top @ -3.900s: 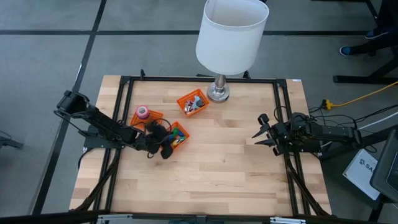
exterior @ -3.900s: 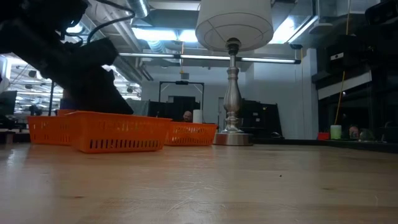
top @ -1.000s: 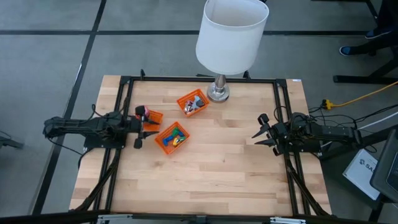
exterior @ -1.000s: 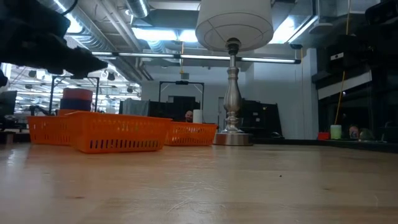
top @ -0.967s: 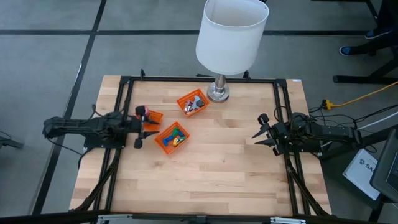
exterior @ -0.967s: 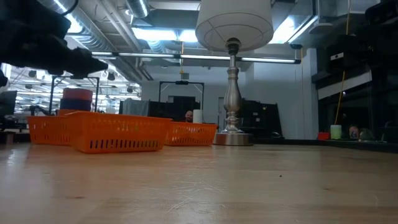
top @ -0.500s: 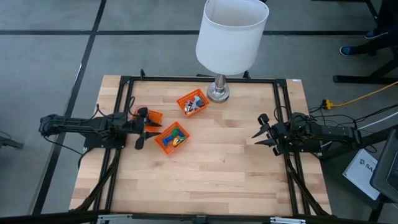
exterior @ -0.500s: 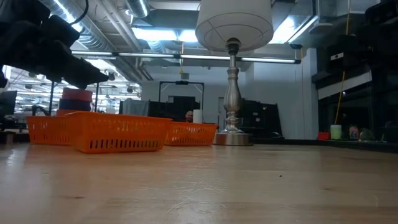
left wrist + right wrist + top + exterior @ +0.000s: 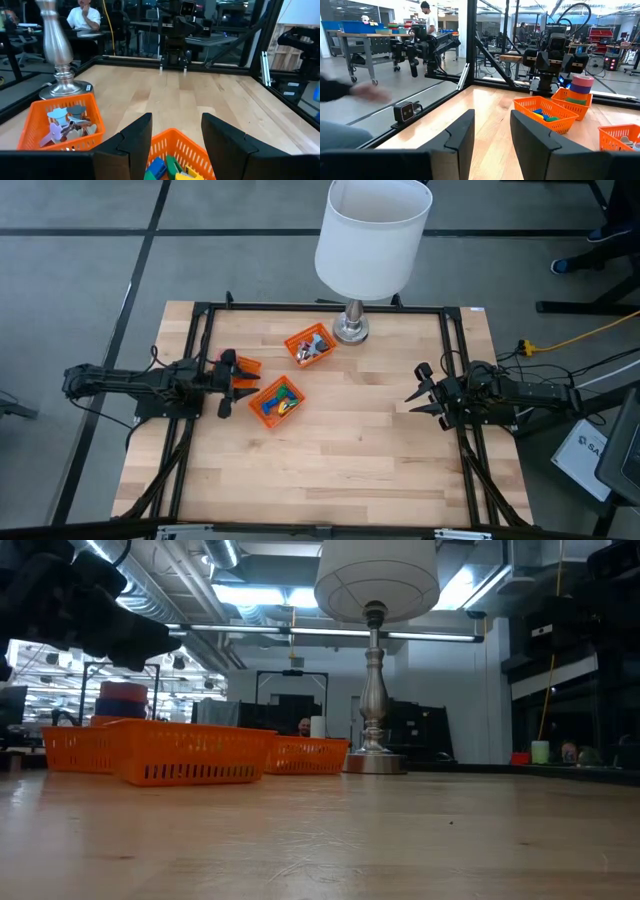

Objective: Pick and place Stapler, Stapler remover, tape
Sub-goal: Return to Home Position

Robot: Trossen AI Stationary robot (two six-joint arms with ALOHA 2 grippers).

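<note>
At the table's (image 9: 350, 465) left, from above, left jaws hover beside the stapler bin (image 9: 259, 412). Low view: tape rolls (image 9: 123, 698) stacked far left. Wrist views: left and right jaws apart, empty. The staplers (image 9: 171, 164) look light and rigid, so pinch mid-body.

The table (image 9: 340, 450) is pale wood in long strips, smooth, with a soft shine. The bar frame (image 9: 320, 307) around it looks like black metal, not shiny. The bins (image 9: 190, 760) are orange plastic with thin slots in the walls. The lamp stand (image 9: 374, 690) is silver metal, very shiny and smooth. The lamp shade (image 9: 372, 235) is white and dull; cloth or paper, it is hard to tell. The staplers (image 9: 170, 167) look like bright, smooth plastic. The tape (image 9: 582, 80) rolls look smooth on the sides. The left gripper (image 9: 176, 119) has dark fingers (image 9: 135, 142) that look like dull hard plastic. The floor (image 9: 80, 260) is grey, flat and dull.
</note>
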